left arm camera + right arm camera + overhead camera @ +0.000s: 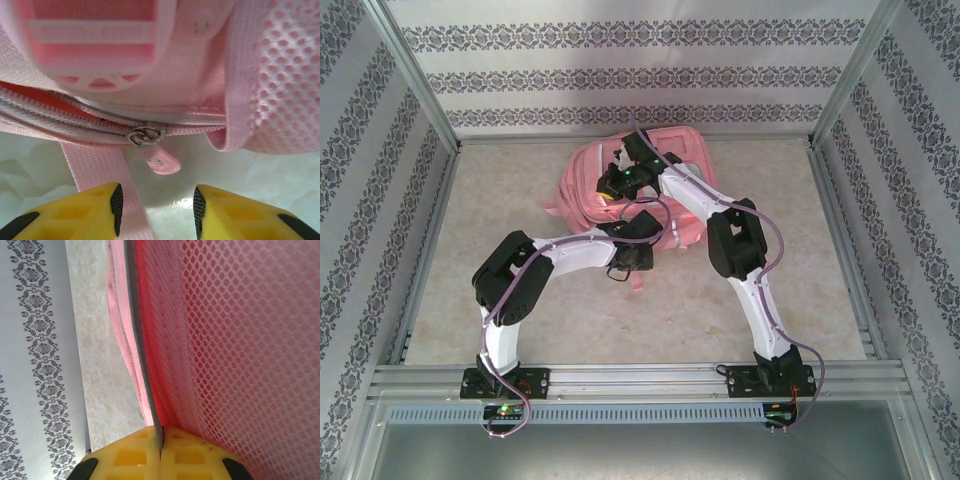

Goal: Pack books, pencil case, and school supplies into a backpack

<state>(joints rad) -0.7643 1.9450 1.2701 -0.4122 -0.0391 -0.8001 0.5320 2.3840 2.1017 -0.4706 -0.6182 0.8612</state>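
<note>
Much table (528, 335) surrounds the backpack (582, 192); right end effector (161, 434) pinches its edge.

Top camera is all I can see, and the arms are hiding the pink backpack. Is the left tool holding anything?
Observer: No. The left tool is open and gripping nothing. It points at the zip slider on the backpack.
Operator: Is that zip open?
Observer: Partly. On one side of the slider the teeth look parted and orange lining shows. On the other side they are closed.
Operator: What about the right tool?
Observer: The right tool is shut on a thin grey edge of the backpack, beside pink mesh.
</note>
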